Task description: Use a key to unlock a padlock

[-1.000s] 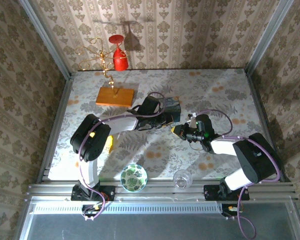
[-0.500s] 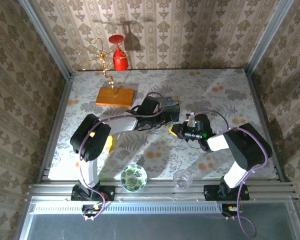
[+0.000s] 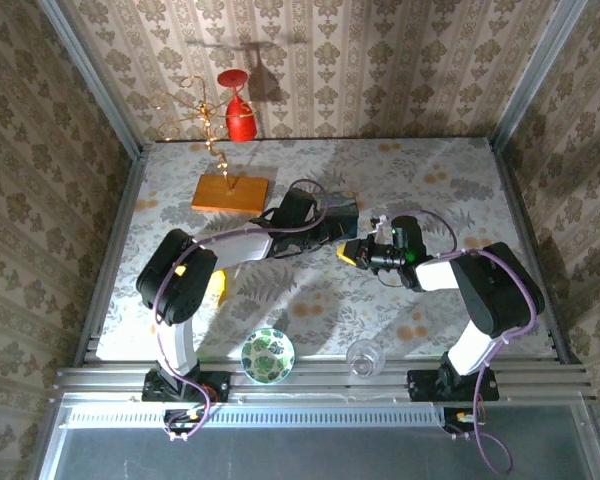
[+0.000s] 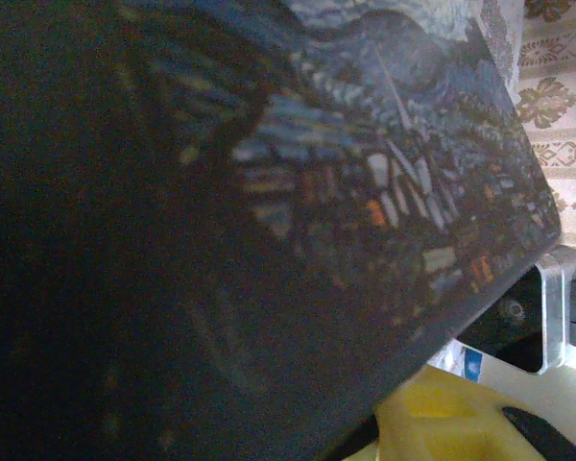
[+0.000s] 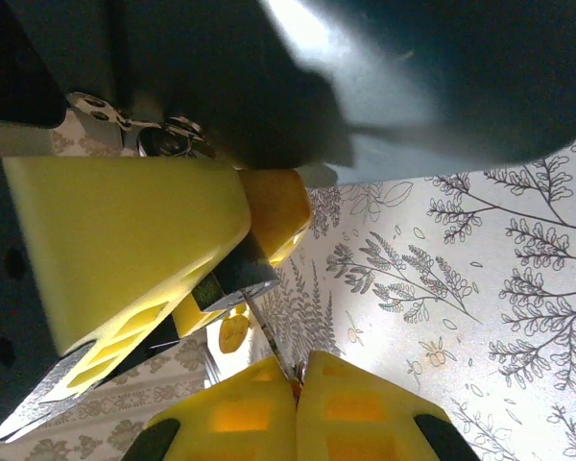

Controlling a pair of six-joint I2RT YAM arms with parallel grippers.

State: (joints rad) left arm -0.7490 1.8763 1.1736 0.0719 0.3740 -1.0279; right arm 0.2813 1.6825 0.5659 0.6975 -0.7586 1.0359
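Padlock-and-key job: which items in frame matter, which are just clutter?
In play: padlock at the edge of the blue tin; key pinched in the right gripper; left gripper holding the padlock.
Clutter: red goblet; wire tree on wooden base; patterned bowl; clear glass.

My left arm reaches from the lower left up to mid-frame, the left gripper [image 3: 328, 226] clamped on the padlock [image 3: 344, 206]. My right arm folds in from the lower right, the right gripper [image 3: 351, 252] pointing left, fingers pressed together.
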